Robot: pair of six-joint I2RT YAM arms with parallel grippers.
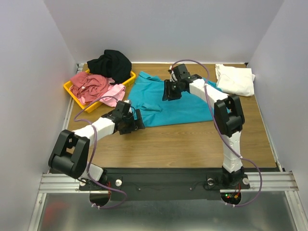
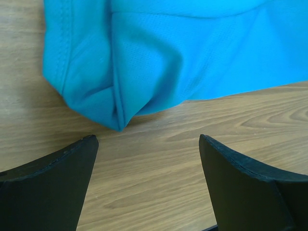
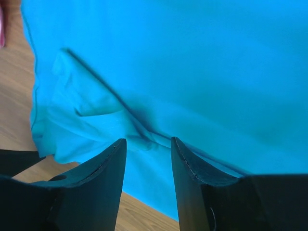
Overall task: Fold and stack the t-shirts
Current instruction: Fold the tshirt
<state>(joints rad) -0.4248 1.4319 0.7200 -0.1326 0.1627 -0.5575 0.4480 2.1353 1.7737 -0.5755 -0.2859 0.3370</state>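
Note:
The teal t-shirt point(image 1: 163, 103) lies spread and wrinkled on the wooden table. My left gripper point(image 1: 140, 120) is open wide and empty over bare wood, just short of the shirt's near-left corner point(image 2: 118, 118); in the left wrist view the gripper point(image 2: 149, 144) has only wood between its fingers. My right gripper point(image 1: 167, 92) is over the shirt's upper middle. In the right wrist view it point(image 3: 148, 142) is partly open, with a raised fold of teal cloth point(image 3: 144, 139) at its fingertips. The white shirt point(image 1: 236, 79) lies folded at the back right.
A yellow tray point(image 1: 70, 89) at the back left holds the dusty red shirt point(image 1: 89, 83) and the pink shirt point(image 1: 113, 94). The black shirt point(image 1: 109, 61) is bunched on its far end. White walls close in the table on three sides.

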